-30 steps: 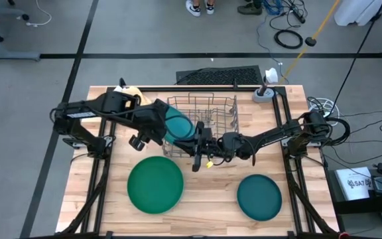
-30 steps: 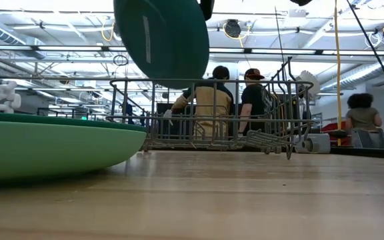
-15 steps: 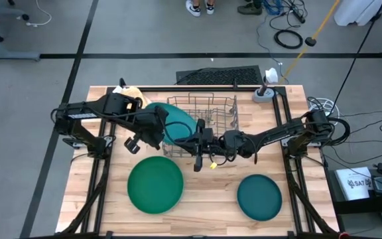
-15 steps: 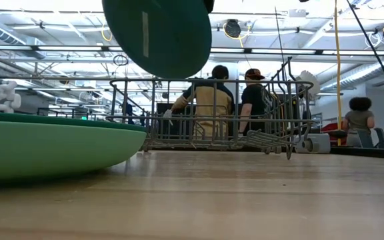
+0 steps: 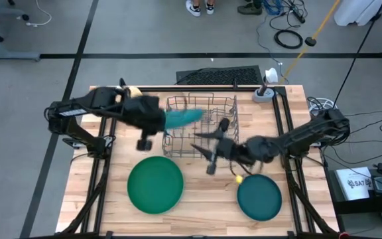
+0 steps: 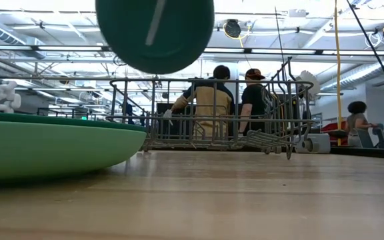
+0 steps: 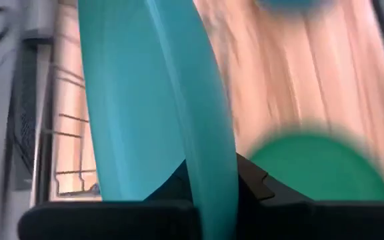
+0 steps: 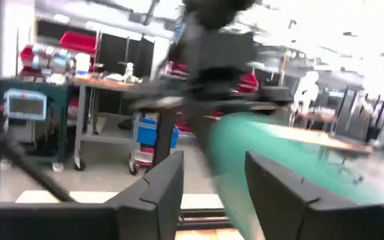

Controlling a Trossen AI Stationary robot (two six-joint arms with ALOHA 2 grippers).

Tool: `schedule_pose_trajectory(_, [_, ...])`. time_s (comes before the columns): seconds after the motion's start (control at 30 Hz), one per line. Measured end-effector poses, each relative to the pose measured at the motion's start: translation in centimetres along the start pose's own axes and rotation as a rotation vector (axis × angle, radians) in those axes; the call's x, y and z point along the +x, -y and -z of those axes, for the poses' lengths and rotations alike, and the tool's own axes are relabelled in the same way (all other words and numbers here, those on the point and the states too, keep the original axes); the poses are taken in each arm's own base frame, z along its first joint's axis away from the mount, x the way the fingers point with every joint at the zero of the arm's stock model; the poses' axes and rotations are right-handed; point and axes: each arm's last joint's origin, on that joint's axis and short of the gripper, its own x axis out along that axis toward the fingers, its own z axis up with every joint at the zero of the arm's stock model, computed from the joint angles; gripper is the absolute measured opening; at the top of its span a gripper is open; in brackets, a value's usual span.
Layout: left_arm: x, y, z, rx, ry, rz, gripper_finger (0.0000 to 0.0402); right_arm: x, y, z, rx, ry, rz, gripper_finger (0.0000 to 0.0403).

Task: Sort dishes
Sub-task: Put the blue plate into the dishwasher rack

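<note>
High view, left arm: reaches in from the left edge toward frame centre, its left gripper [image 5: 156, 119] closed on the edge of a teal plate [image 5: 183, 118] held on edge over the left side of the grey wire rack [image 5: 204, 106].
Left wrist view: the teal plate [image 7: 159, 100] stands upright between the dark fingers [image 7: 252, 183] — pinched by its rim only.
Risk, held plate: a rim-only pinch on a smooth plate may let it swivel or slip; if it comes down off a slot it could strike the wires and skid out of the rack.
Low view: the teal plate [image 6: 155, 33] hangs at upper centre, above the rack [image 6: 212, 113] and clear of it.
High view, lower left: a large green plate [image 5: 154, 184] lies flat on the table [image 5: 204, 212].
High view, right arm: stretches from the right edge to over the front right part of the rack; the right gripper [image 5: 212, 147] has its jaws spread and empty.
Risk, right arm: it sits close to the rack's front — a sweep could nudge the rack just as the plate is lowered.
High view, lower right: a dark teal plate [image 5: 259, 198] lies flat, near that arm's forearm.
</note>
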Motion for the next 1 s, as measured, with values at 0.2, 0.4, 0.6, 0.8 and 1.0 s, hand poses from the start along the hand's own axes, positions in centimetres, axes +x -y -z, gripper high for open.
schedule_pose_trajectory(0.2, [-0.8, -2.9, -0.2, -0.41, 0.106, -0.1, 0.0041, -1.9, -1.6, -1.3, -0.118, -0.001, 0.086, 0.0158])
schedule_pose_trajectory(0.4, [-1.3, -4.4, -1.0, -0.684, 0.262, -0.208, 0.0041, -3.3, -2.9, -2.1, -0.204, 0.028, 0.056, 0.0137])
schedule_pose_trajectory(0.6, [0.3, -4.4, -1.9, -0.785, 0.418, -0.202, 0.0041, -4.4, -3.9, -2.6, -0.268, 0.044, 0.029, 0.0123])
schedule_pose_trajectory(0.8, [5.0, -4.0, 0.2, -0.819, 0.414, -0.189, 0.0041, -5.5, -4.6, -3.4, -0.33, 0.063, 0.046, 0.0118])
schedule_pose_trajectory(1.0, [5.3, -4.3, 4.8, -0.911, 0.575, -0.168, 0.0041, -6.2, -4.9, -3.8, -0.364, 0.053, 0.073, 0.0118])
